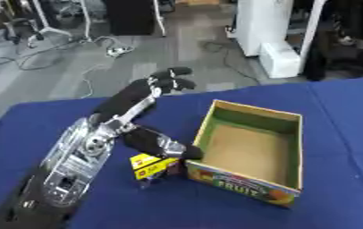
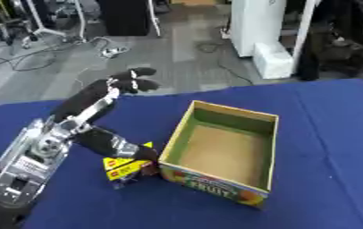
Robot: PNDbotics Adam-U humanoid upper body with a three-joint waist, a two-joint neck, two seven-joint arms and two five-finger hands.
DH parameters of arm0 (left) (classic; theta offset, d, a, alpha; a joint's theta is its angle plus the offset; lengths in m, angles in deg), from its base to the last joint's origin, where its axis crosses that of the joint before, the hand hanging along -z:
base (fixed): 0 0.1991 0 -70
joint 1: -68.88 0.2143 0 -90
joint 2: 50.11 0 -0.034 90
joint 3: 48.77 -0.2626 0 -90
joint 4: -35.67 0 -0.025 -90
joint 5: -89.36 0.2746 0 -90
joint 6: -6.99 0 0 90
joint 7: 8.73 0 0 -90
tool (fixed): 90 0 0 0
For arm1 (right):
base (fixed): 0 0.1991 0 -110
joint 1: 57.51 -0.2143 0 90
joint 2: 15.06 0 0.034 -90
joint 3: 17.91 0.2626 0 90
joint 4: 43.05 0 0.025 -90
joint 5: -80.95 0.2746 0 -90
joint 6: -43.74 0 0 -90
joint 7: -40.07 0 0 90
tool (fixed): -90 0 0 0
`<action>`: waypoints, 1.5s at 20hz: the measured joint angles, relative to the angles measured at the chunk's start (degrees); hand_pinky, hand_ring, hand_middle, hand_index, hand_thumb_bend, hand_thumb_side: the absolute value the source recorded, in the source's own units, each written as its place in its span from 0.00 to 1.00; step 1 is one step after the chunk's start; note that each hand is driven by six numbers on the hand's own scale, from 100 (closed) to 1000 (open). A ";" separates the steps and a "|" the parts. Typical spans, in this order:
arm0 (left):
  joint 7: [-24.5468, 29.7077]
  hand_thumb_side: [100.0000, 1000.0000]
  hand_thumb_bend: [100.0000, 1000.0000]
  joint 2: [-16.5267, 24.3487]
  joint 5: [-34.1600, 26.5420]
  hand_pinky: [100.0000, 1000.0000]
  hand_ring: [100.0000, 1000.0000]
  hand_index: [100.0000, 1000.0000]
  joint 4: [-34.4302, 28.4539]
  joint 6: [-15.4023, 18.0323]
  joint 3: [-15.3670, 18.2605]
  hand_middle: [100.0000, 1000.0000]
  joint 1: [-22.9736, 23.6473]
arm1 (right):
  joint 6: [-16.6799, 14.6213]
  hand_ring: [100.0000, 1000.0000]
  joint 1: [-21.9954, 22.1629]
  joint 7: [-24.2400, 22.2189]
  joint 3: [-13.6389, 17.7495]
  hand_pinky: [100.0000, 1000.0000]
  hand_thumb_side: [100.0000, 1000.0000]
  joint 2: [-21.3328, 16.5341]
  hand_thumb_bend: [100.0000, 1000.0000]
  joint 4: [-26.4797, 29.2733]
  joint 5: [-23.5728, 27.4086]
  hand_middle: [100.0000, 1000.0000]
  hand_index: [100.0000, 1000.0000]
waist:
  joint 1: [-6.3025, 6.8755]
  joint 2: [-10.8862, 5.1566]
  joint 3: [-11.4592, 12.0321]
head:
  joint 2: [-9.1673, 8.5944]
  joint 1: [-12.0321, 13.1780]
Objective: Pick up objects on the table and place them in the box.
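My left hand is wide open, its black fingers stretched out above the blue cloth worktop. It holds nothing. My thumb lies just over a small yellow packet, which sits beside the near left corner of the cardboard box, a rectangular one with brown and green inside.

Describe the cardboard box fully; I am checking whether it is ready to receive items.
The cardboard box is an open-topped rectangular carton, brown inside with green upper inner walls and yellow rims. Its near outer face carries colourful fruit artwork with lettering. It sits upright on the blue table, turned slightly askew, and looks empty. A small yellow package lies beside its near left corner, under the left robot hand, whose thumb reaches that corner.
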 measured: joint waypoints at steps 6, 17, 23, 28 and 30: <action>9.66 0.70 0.86 -0.02 4.34 0.73 0.81 0.85 0.05 -1.21 0.22 0.92 -2.38 | -0.01 0.31 0.05 -0.09 -0.03 0.25 1.00 -0.01 0.00 0.00 -0.22 0.38 0.47 | 0.00 -0.02 0.11 | 0.43 0.00; 14.49 0.66 0.83 -0.08 7.82 0.63 0.84 0.83 -0.75 -4.17 1.96 0.90 -3.55 | 0.02 0.31 0.25 -0.21 -0.05 0.25 1.00 -0.13 0.00 0.00 -0.34 0.38 0.47 | 0.00 -0.28 0.11 | 0.46 0.00; 18.35 0.64 0.90 -0.63 11.87 0.56 0.90 0.82 -0.77 -7.73 2.87 0.88 -3.93 | 0.02 0.31 0.25 -0.19 -0.05 0.25 1.00 -0.43 0.00 0.00 -0.34 0.38 0.47 | 0.00 -0.29 0.09 | 0.46 0.03; 21.93 0.68 0.98 -0.84 14.97 0.52 0.87 0.83 -0.76 -9.87 3.54 0.89 -3.98 | 0.02 0.31 0.25 -0.10 -0.05 0.25 1.00 -0.43 0.00 0.00 -0.34 0.38 0.47 | 0.00 -0.30 0.07 | 0.46 0.06; 23.07 0.69 1.00 -1.13 15.51 0.51 0.86 0.82 -0.75 -10.44 3.64 0.90 -3.98 | 0.02 0.31 0.25 -0.03 -0.05 0.25 1.00 -0.43 0.00 0.00 -0.34 0.38 0.47 | 0.00 -0.30 0.06 | 0.46 0.06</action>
